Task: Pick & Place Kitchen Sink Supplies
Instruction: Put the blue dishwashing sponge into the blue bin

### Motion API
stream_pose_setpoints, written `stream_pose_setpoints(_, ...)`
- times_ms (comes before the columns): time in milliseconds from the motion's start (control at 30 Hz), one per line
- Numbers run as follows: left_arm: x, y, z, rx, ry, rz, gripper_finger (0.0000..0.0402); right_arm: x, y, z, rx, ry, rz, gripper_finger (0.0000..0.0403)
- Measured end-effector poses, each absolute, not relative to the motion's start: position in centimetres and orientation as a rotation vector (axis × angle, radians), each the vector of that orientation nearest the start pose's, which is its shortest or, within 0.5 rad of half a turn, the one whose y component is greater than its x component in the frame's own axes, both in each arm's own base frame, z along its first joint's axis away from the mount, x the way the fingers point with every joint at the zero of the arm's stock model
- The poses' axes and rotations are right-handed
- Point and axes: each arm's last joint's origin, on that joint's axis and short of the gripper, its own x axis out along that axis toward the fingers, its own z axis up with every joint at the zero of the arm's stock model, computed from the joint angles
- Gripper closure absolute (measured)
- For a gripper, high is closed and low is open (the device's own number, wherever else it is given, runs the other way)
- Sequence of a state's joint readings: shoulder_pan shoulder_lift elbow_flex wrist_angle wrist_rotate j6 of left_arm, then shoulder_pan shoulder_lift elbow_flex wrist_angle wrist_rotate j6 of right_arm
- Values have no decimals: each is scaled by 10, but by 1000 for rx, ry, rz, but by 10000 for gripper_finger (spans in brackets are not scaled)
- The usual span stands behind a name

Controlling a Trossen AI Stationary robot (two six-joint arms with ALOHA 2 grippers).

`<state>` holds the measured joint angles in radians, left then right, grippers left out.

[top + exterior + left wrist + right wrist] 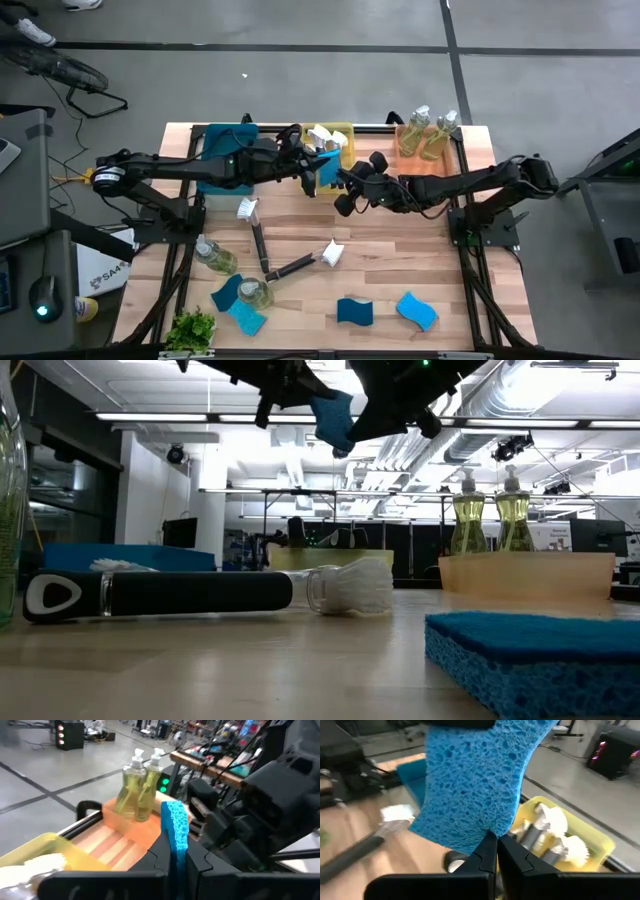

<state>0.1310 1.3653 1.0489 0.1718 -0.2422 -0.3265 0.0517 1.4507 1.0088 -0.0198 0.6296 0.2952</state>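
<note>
Wooden table (300,240) holds 3 bins along its 12 o'clock edge: blue (222,140), yellow (338,135) with brushes, orange (415,160) with 2 soap bottles (430,130). Above the table, over the yellow bin, the left gripper (318,172) is clenched on a blue sponge (176,822). The right gripper (345,180), at the sponge's 3 o'clock, pinches its other edge with fingers (487,852) closed.

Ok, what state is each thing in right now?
sponge: in the air, gripped by both pincers
left pincer: shut on sponge
right pincer: shut on sponge
orange bin: holds two upright bottles
yellow bin: holds brushes
table brush: lying flat
</note>
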Motion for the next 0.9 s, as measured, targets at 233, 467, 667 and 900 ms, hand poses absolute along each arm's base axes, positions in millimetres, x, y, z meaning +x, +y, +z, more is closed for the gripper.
stream_pose_setpoints(233,296,48,335,-262,121,452,395,318,-6,275,268,357,-521,369)
stream_pose_setpoints(467,277,48,343,-183,163,540,396,316,-14,276,384,373,-433,262)
stream_pose_setpoints(667,248,49,345,-129,272,746,396,314,-16,273,432,421,-416,197)
stream_pose_setpoints(900,209,70,339,-269,380,979,396,311,-16,270,491,452,-445,174)
